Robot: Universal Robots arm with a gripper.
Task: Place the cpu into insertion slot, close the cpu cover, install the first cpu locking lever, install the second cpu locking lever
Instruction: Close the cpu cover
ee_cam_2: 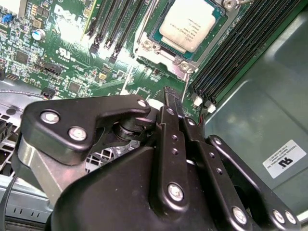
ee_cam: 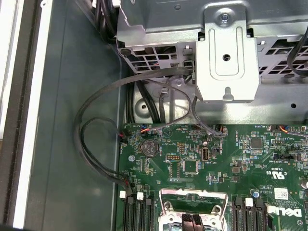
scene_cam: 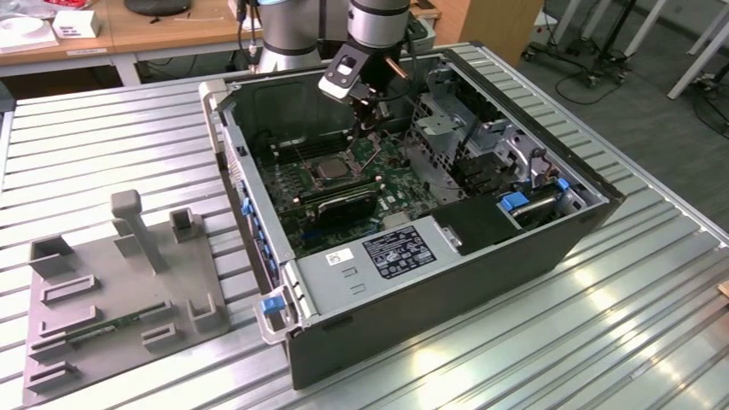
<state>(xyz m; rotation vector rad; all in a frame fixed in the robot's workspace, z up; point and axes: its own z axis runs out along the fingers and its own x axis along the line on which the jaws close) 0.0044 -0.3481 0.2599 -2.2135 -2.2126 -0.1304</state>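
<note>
Ribbed aluminium table [scene_cam: 102, 145], exterior view: carries one open black computer case [scene_cam: 490, 256] lying on its side. Toward the exterior view's left it also carries one grey fixture tray [scene_cam: 102, 299] with upright posts. Inside the case:
- green motherboard [scene_cam: 393, 184];
- the insertion slot [scene_cam: 330, 168], a square socket with a metal rim, near the board's middle.

One robot arm [scene_cam: 376, 21] reaches down into the case. Its hand [scene_cam: 367, 128] hangs over the board just beside the slot.

Second wrist view:
- hand [ee_cam_2: 173, 98], black linkage, clenched, with nothing seen between the fingers; the tips are over bare board near one corner of the socket and apart from it;
- the cpu [ee_cam_2: 192, 24], a pale silvery square, sitting flat in the insertion slot [ee_cam_2: 166, 55], whose silver rim with screw heads borders the chip;
- long black memory slots [ee_cam_2: 236, 53] flanking the socket.

First wrist view:
- silver rim of the insertion slot [ee_cam: 192, 196], with the black tips of the hand [ee_cam: 191, 220] in front of it;
- green board beyond, bearing a coin cell battery [ee_cam: 150, 147];
- black cables [ee_cam: 91, 125] looping along the grey case wall;
- one perforated steel drive cage [ee_cam: 226, 62] past the board's edge.
</note>
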